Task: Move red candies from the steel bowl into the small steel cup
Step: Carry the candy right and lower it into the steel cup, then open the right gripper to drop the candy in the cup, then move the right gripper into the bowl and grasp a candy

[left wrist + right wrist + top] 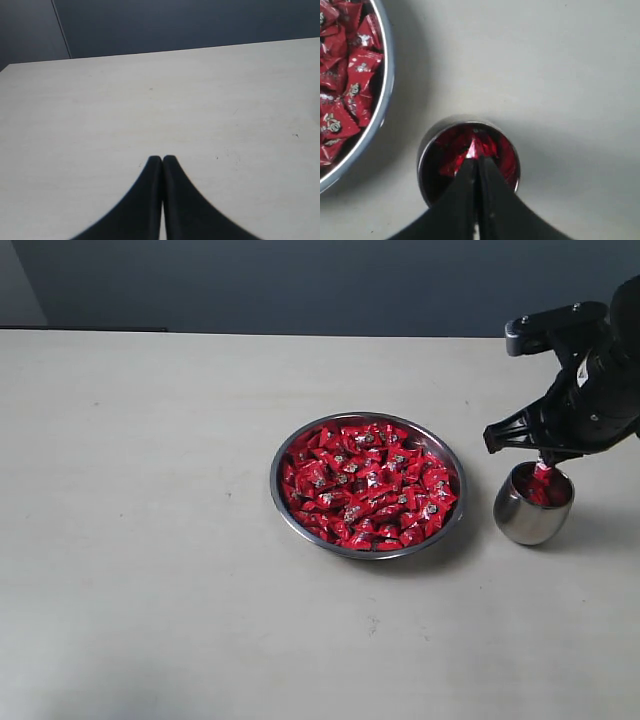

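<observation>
The candies (365, 485) are red and shiny, with little pale marks on them. Most of them lie in a big heap in the bowl (273, 480). The heap covers the bottom of the bowl. The bowl is wide and flat and sits near the middle of the worktop (150, 540).

The cup (525, 523) stands just beside the bowl, on its right, with a small gap between them. The cup is upright. There is red inside it, so some candies are in there, but I cannot count them.

The right tool (543, 462) hangs right over the mouth of the cup. Its two black fingers are pressed together at the tips. They pinch one candy (543, 473) by its edge. That candy is at the top of the cup, over the red ones inside. I cannot tell if it touches them.

The left tool (162, 159) is closed too. Its fingers meet and hold nothing. It is over a bare part of the worktop, and the bowl and cup do not show in its view.
</observation>
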